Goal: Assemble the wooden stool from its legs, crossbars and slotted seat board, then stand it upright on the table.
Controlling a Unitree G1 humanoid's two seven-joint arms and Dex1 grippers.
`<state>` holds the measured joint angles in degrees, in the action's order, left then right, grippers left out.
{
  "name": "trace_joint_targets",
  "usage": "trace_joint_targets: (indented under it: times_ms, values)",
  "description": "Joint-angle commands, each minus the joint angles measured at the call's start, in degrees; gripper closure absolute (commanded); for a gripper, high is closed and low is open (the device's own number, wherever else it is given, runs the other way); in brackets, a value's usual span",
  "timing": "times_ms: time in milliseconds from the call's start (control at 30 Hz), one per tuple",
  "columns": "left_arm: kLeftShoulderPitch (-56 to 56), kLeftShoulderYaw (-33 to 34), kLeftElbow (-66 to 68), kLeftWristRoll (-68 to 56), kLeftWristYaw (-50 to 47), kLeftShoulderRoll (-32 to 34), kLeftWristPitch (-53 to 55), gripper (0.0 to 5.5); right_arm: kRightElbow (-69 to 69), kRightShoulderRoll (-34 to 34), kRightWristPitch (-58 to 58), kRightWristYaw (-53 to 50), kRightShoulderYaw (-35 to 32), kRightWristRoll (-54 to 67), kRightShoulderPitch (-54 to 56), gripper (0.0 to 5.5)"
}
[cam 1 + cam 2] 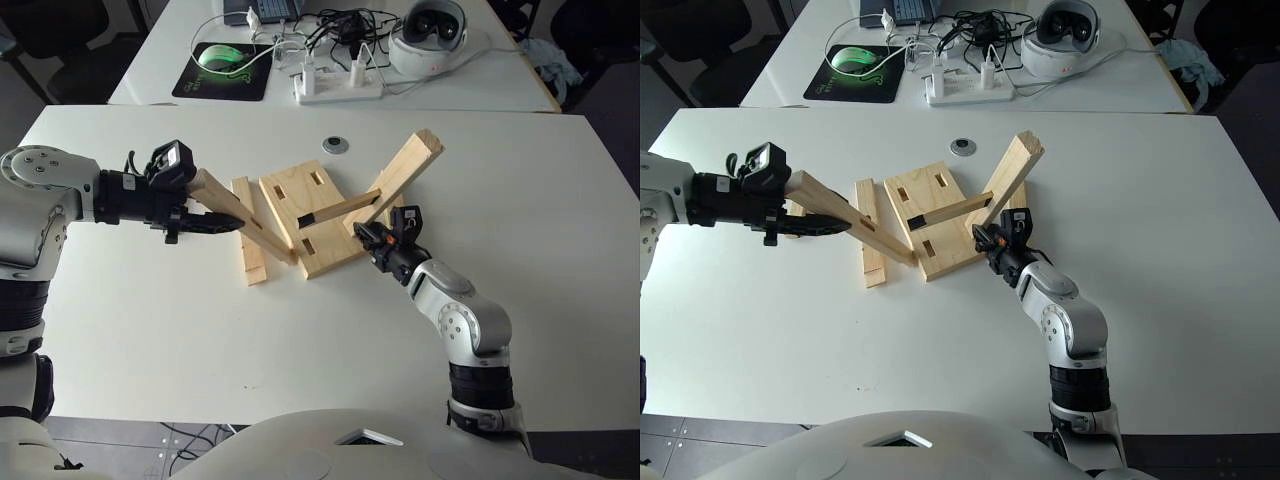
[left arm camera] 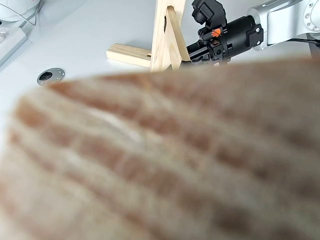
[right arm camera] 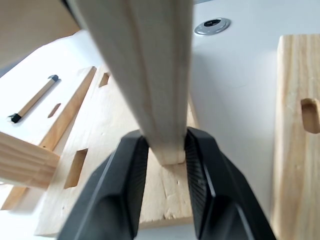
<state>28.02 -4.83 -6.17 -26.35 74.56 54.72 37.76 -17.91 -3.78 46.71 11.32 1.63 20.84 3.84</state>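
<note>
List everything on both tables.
seat board: one, pale wood, slotted, flat, central
tilted leg: one, pale wood, lower end at board's left edge
raised leg: one, pale wood, slanting over board's right side
crossbars: two, pale wood, one jutting from raised leg, one lying on table at left
flat leg: one, pale wood, lying left of board
cable port: one, grey, behind board
mouse: one, green-lit, rear table
power strip: one, white, rear table
headset: one, white, rear table
left tool: one, black, shut on tilted leg
right tool: one, black, shut on raised leg
</note>
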Motion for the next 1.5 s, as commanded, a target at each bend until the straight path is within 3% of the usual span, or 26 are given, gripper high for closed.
trace_joint_targets:
  times_ms: [33,933,1267,1500]
  values:
    - [-0.20,-0.75,-1.09,0.08,-1.65,-1.83,0.73,3.47,0.99,0.15,2.46,-0.40,1.09,0.19,-0.87,4.47]
    - [-2.98,0.36,-5.89,-3.20,-5.70,-5.54,3.23,3.47,1.48,-0.82,2.74,0.10,1.10,0.32,-0.09,4.47]
    - [-7.41,7.09,-7.50,-4.87,-9.02,-7.65,-3.07,3.47,1.87,-1.44,2.18,0.07,-0.07,0.36,-0.15,4.47]
    - [-7.63,10.63,-10.47,-8.48,-9.66,-7.34,-1.54,3.47,2.40,-1.71,1.97,0.14,-1.24,0.63,-0.34,4.47]
